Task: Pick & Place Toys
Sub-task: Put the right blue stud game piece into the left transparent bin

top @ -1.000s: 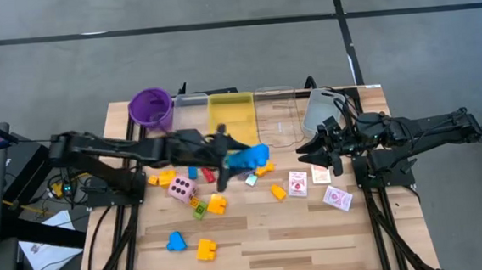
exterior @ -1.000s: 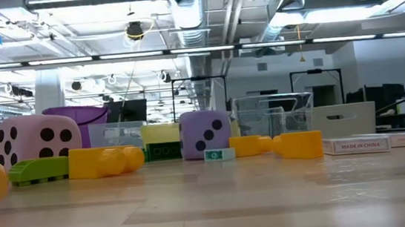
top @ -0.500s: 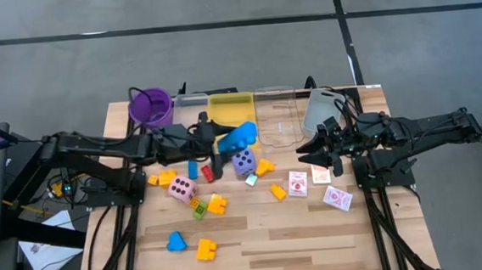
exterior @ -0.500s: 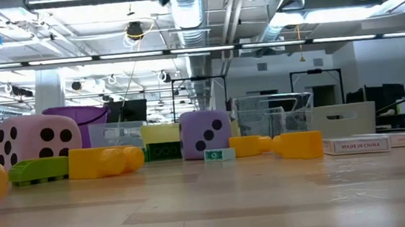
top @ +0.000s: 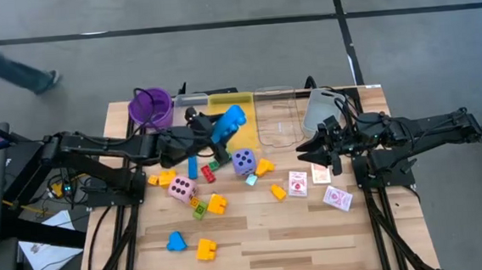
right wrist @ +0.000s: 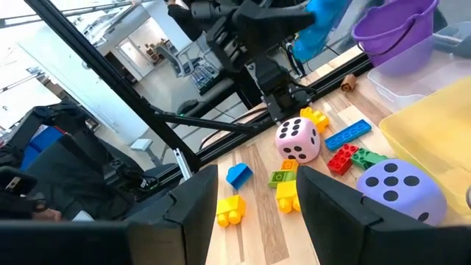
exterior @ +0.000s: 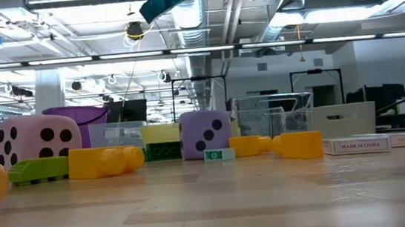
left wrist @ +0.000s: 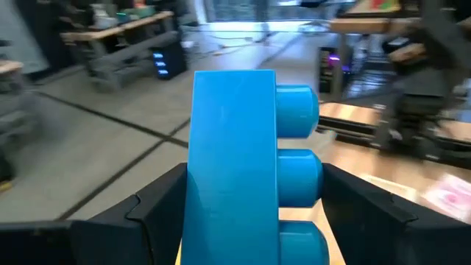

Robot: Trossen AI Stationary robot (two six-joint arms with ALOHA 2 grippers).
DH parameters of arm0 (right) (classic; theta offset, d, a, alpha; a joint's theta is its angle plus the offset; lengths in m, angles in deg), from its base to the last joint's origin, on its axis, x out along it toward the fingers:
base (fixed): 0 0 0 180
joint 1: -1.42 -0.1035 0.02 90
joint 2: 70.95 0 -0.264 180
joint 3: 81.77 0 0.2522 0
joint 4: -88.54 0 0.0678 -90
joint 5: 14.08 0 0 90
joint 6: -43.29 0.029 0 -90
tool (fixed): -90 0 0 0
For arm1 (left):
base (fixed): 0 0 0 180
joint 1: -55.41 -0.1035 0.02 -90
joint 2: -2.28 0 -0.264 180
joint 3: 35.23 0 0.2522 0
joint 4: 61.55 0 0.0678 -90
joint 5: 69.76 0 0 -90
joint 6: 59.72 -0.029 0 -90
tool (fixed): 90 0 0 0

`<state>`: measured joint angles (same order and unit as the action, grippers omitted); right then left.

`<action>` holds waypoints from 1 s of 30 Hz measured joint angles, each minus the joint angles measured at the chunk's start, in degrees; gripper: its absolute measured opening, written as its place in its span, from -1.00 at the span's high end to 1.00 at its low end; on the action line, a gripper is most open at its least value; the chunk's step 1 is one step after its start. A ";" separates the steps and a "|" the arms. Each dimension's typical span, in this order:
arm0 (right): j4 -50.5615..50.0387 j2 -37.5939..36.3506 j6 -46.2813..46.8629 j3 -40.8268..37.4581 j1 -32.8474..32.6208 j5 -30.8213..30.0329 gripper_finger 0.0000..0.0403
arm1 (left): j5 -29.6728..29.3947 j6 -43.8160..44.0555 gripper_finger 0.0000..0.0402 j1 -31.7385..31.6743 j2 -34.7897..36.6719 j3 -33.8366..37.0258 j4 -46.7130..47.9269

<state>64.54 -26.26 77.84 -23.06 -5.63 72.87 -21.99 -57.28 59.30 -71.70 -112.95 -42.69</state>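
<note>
A blue block [top: 230, 121] is gripped by the left end effector [top: 215, 128] and held high over the yellow tray [top: 241, 109], beside the purple cup [top: 151, 107]. If released from this height, the block could bounce out or land in the cup. The purple die [top: 243, 161] and other blocks are scattered on the bench [top: 265, 235] below. The right end effector [top: 310, 154] waits empty, half open, near the cards [top: 298, 184].

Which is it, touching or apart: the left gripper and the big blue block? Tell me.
Touching. The left wrist view shows the blue block clamped between both fingers of the left gripper, pressed against each side; the high view shows it lifted off the table.
</note>
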 joint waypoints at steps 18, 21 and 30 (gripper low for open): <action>-0.02 0.00 -0.11 0.00 0.04 0.00 0.11 | -2.11 20.35 -0.34 -16.23 0.00 0.00 17.99; -0.02 0.00 -0.09 0.00 0.04 0.00 0.11 | -1.47 25.47 -0.34 -20.45 0.00 0.00 23.66; -0.01 0.00 -0.57 0.00 0.04 0.00 0.11 | 10.24 33.03 -0.35 -34.56 -0.58 -0.04 29.02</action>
<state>64.53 -26.26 77.27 -23.06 -5.59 72.87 -11.75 -24.25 24.74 -72.27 -113.00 -13.67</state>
